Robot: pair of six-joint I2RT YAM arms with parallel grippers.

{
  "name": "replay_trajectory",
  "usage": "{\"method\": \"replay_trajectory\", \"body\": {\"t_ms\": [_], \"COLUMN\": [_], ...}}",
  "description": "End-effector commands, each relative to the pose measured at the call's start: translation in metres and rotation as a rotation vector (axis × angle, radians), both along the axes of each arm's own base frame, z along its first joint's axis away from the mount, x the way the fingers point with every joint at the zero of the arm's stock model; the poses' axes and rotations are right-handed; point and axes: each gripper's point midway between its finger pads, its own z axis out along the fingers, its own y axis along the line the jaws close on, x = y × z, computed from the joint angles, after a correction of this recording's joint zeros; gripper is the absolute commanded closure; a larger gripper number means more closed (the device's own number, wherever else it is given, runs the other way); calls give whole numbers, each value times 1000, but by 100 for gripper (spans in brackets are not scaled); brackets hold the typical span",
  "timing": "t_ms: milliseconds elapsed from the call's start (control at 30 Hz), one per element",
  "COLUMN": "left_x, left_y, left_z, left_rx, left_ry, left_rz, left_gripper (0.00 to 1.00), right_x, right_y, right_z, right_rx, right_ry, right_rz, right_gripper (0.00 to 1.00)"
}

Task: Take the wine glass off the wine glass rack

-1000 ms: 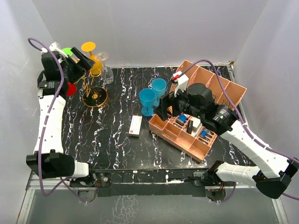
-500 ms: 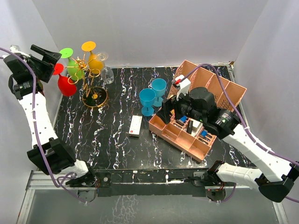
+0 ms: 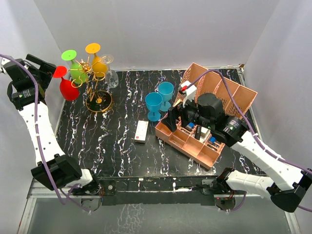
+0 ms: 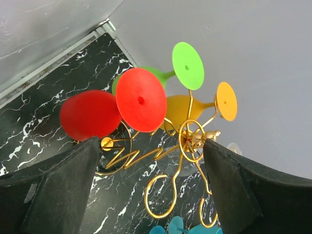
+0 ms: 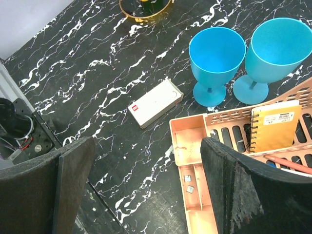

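Note:
The gold wire wine glass rack [image 3: 90,80] stands at the table's far left on its round base. A red glass [image 3: 68,88], a green glass [image 3: 76,70], an orange glass [image 3: 99,66] and a clear glass [image 3: 110,75] hang upside down from its loop arms. My left gripper [image 3: 48,67] is open and empty, raised to the left of the rack and apart from it. In the left wrist view the rack [image 4: 191,141], the red glass [image 4: 92,114], the green glass foot [image 4: 188,66] and the orange glass [image 4: 181,109] lie beyond my left gripper [image 4: 151,192]. My right gripper [image 3: 169,119] is open and empty.
Two blue goblets [image 3: 154,105] stand mid-table, also in the right wrist view [image 5: 214,58]. A white box [image 3: 142,131] lies in front of them. The pink slotted organizer [image 3: 222,92] holds a notebook [image 5: 275,126] and small items. My right gripper [image 5: 146,190] hovers over its near-left corner.
My left gripper has pulled back from the rack's top to the left, empty. All the glasses still hang on the rack. The right arm has shifted only slightly.

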Motion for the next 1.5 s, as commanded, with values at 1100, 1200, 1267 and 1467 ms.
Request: {"method": "replay_trajectory", "body": {"t_ms": [1100,1200,1267,1467], "left_x": [57,59,60,62], "left_y": [24,25,25,27], "left_z": [-59,-61,-61,-54], "left_rx": [-51,-50,-50,-37], "left_ry": [73,77,76,72], "left_rz": [-34,-34,-36,-40], "left_gripper": [54,60,65,76], "right_x": [6,5,5,5], "right_y": [7,8,7,5], "right_z": [28,29,30,32], "right_rx": [84,86,88,87], "right_ry": [-139,-139,-141,-150], "right_rz": [27,28,27,22], "right_gripper": [1,1,1,1]}}
